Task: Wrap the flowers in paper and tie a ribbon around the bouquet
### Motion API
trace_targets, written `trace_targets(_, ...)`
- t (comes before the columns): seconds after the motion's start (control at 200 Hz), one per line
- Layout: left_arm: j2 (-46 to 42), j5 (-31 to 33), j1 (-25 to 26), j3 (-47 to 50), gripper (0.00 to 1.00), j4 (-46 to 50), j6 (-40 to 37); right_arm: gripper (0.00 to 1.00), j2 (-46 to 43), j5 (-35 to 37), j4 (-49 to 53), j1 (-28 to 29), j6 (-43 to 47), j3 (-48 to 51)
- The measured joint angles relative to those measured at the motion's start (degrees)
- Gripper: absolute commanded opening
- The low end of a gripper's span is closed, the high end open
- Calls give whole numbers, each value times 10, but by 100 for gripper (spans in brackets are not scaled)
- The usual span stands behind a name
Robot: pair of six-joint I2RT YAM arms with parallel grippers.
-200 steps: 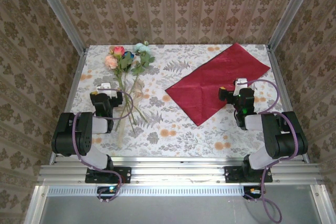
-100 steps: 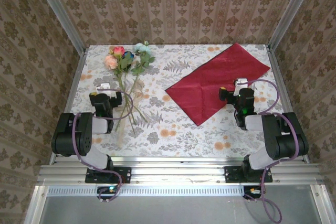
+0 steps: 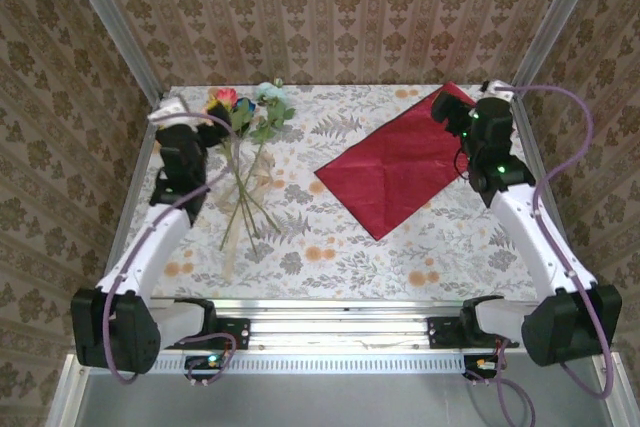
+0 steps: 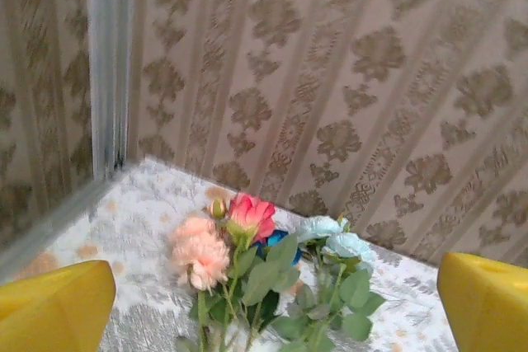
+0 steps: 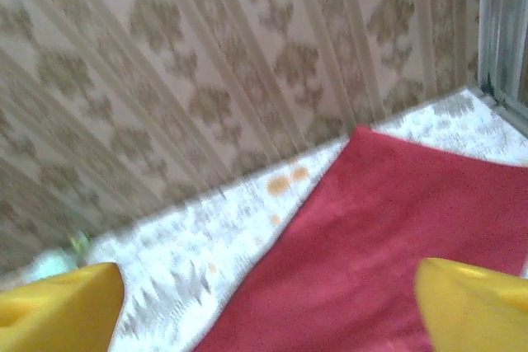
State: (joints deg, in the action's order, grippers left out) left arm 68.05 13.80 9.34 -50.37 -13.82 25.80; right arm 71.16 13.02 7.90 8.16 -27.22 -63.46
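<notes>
Looking at the counter (image 3: 330, 247), we find the flowers (image 3: 243, 117) far left and the paper (image 3: 410, 162) right, apart, nothing wrapped yet; both jaws are wide, empty.

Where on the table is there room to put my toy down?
Free: the tablecloth between the flowers and the paper, and the near strip in front of the paper's near corner. Crowded: the far left corner, with the blooms and the left gripper; the far right, where the right gripper hangs over the paper.
</notes>
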Motion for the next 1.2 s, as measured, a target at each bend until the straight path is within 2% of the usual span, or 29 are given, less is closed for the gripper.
trace_targets(0.055, 38, -31, -1, -44, 95, 60, 45, 75, 50, 9, 55, 46, -5, -36)
trace_targets(0.16, 144, -114, 60, -104, 73, 137, 108, 73, 163, 2, 130, 147, 7, -90)
trace_targets(0.255, 211, -196, 106, -90, 48, 166, 171, 73, 269, -8, 188, 229, 18, -136)
trace_targets(0.34, 243, -246, 123, -57, 33, 177, 237, 75, 363, -17, 227, 284, 30, -190)
trace_targets(0.455, 267, -298, 119, -29, 26, 180, 289, 78, 458, -19, 261, 335, 49, -259)
trace_targets(0.565, 271, -328, 107, -27, 24, 179, 322, 77, 513, -11, 289, 347, 58, -306)
trace_targets(0.775, 261, -361, 81, 10, 21, 151, 358, 59, 577, 19, 323, 334, 66, -369)
trace_targets(0.98, 235, -381, 64, 17, 20, 151, 361, 42, 586, 34, 332, 331, 77, -384)
trace_targets(1.2, 224, -396, 62, 17, 18, 151, 361, 16, 591, 46, 341, 321, 80, -397)
